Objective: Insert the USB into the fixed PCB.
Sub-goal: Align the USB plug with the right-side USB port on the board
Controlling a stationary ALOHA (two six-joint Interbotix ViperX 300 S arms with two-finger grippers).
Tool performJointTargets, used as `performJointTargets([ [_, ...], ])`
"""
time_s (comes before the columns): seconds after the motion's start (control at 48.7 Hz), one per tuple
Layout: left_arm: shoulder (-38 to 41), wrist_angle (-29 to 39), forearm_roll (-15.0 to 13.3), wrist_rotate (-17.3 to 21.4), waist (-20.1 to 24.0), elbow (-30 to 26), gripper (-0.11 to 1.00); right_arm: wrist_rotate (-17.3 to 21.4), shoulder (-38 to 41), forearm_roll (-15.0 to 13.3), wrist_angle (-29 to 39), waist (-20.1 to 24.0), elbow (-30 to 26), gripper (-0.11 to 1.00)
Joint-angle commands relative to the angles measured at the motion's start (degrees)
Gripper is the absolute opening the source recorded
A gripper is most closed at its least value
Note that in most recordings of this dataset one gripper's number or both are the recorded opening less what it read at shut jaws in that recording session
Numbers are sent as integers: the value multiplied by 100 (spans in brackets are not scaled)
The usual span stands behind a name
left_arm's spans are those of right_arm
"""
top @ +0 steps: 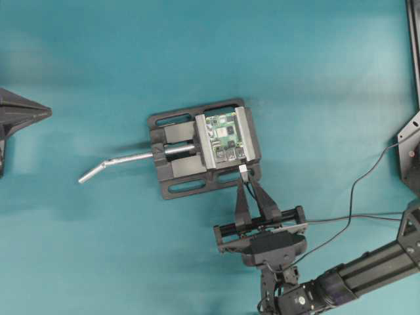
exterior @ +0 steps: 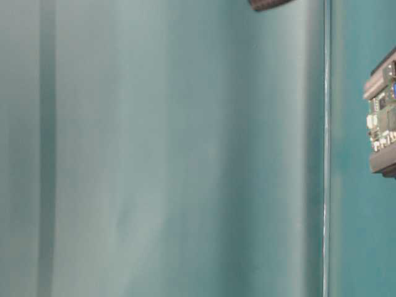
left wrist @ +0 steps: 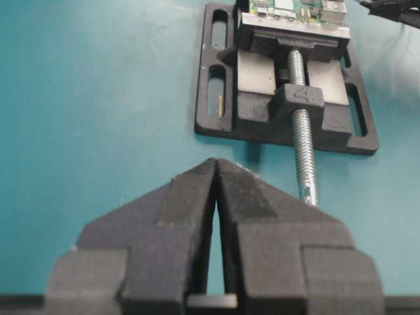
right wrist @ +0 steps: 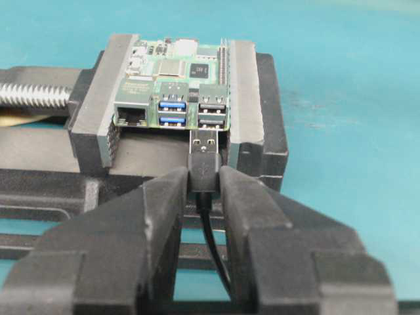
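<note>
The right end effector point(right wrist: 205, 187) is clamped on the USB point(right wrist: 204, 157), its two black fingers point(right wrist: 161, 203) pinching the black plug body from either side while the silver tip sticks out ahead of them. The thin dark cable point(right wrist: 213, 243) runs back from the plug between the fingers. Directly ahead of this end effector, just beyond the silver tip, sits the fixed PCB point(right wrist: 174, 72), a green board held between the grey jaws of a black vise point(right wrist: 262, 125). The tip stands just below the black pair of ports on the board's near edge, to the right of the blue pair; it is not yet inside a port.

From overhead, the right end effector point(top: 245, 176) reaches up to the lower right corner of the vise point(top: 177, 141), with the USB point(top: 243, 170) at the edge of the fixed PCB point(top: 225, 134). The vise's silver handle point(top: 118, 163) juts out on the far side, across the teal desk point(top: 295, 65).

The left end effector point(left wrist: 216, 172) has its fingers together, tips touching and nothing between them. It hangs over the desk point(left wrist: 98, 98), well apart from the work; ahead of it lies the vise point(left wrist: 289, 111) with its threaded screw point(left wrist: 303, 151) pointing back toward it, and the fixed PCB point(left wrist: 295, 10) is beyond that.
</note>
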Motion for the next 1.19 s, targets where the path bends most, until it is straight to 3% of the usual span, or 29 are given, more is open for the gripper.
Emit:
performJointTargets([
  [0.0, 44, -26, 18, -18, -9, -158, 3, -9, -272, -44, -70, -26, -26, 21],
  [1.171, 44, -26, 18, -18, -9, -158, 3, 35, -316, -176, -97, -114, 88, 21],
])
